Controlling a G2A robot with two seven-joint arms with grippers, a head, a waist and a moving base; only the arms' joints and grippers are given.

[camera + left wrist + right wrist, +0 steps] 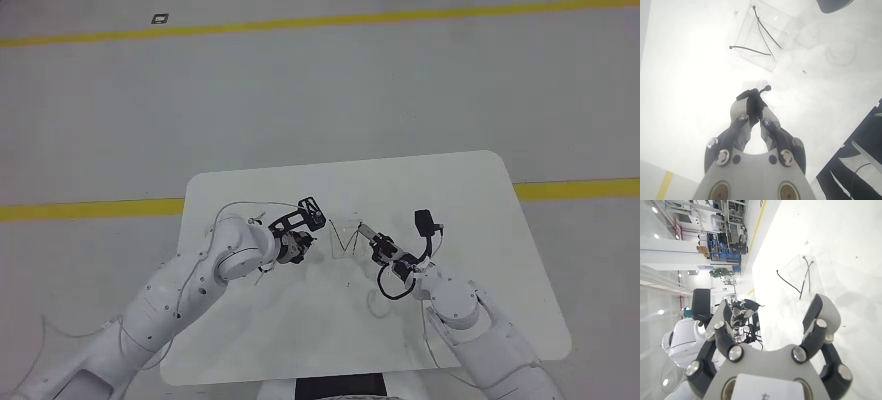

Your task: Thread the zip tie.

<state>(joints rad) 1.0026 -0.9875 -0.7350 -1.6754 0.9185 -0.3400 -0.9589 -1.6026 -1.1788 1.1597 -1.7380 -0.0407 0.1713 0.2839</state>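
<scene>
Left wrist view: left gripper clamps the zip tie at the table's middle; right gripper gapes wide beside the clear tray.

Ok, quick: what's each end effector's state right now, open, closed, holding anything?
Left end effector: closed on a black zip tie, whose head end sticks out past the tips.
Right end effector: open, holding nothing.

No readable text, numbers or signs; mark on right wrist label too small to read.
</scene>
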